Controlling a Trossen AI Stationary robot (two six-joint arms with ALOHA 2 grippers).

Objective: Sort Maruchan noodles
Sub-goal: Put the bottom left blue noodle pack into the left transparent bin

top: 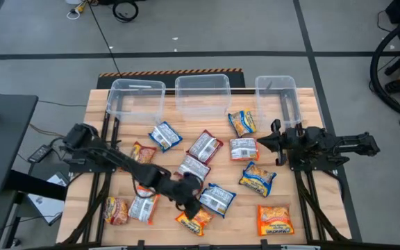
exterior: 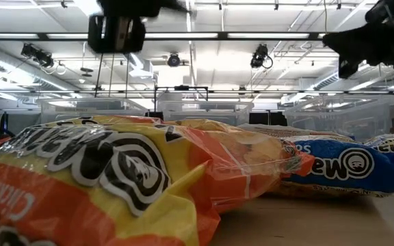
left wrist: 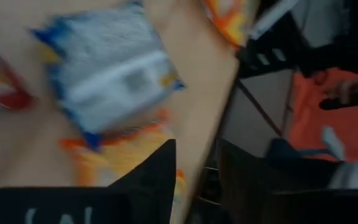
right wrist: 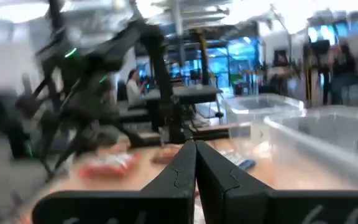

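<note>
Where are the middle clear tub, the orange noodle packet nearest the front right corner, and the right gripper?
Middle clear tub (top: 202, 83), high view, far rim.
Orange noodle packet (top: 275, 220), high view, wrapper centre.
Right gripper (top: 261, 142), high view, fingertips.

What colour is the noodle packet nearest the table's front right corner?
The front-right packet is orange and yellow, clearest in the high view.

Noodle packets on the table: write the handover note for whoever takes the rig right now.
Left tool: well above the packets at the near middle of the table, fingers apart, nothing visibly held.
Right tool: shut, empty, waiting at the right side beside a red-silver packet.
Noodle packets: all scattered on the wooden table, a dozen or so in mixed colours.
Three clear tubs along the far edge: no packets visible inside.
Done: nothing sorted yet.
Left: every packet.
</note>
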